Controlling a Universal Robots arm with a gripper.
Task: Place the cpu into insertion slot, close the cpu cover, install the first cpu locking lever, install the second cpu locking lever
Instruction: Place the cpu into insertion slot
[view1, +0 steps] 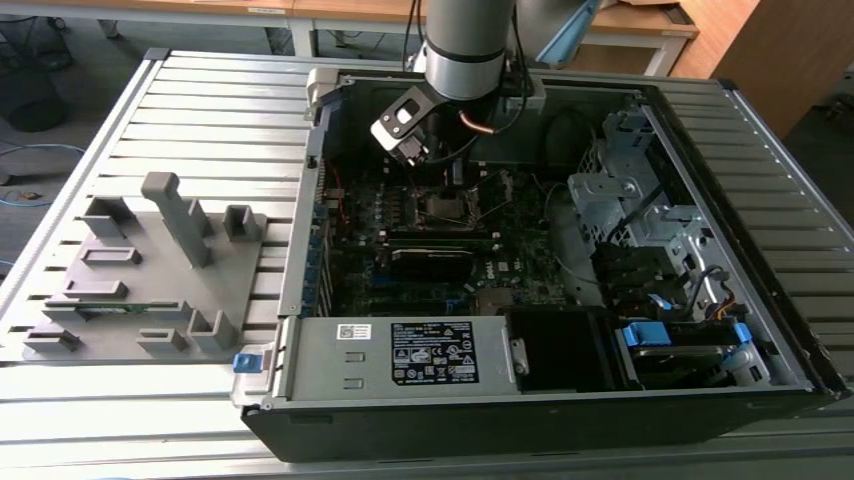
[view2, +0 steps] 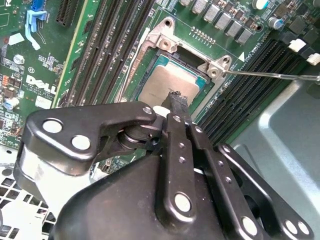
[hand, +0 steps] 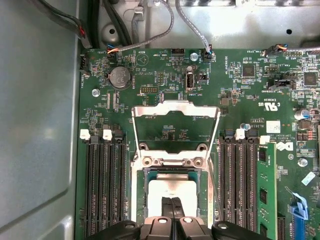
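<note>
Over on the exterior view's left, a grey moulded fixture (view1: 147, 265) sits on the slatted table (view1: 214, 90). Next to it is the open computer case (view1: 534, 425), with the arm (view1: 467, 40) reaching down over the motherboard.

In the first wrist view, black memory slots (hand: 102, 185) sit on either side of the socket, and the cpu cover (hand: 175, 106) stands swung back, clear of the chip.

In the second wrist view, the cpu (view2: 160, 82) lies flat in the insertion slot (view2: 181, 50). The gripper (view2: 176, 98) has its fingers pressed together with nothing between them, tips right at the chip's top. A thin locking lever (view2: 270, 75) juts out from the slot's corner.
</note>
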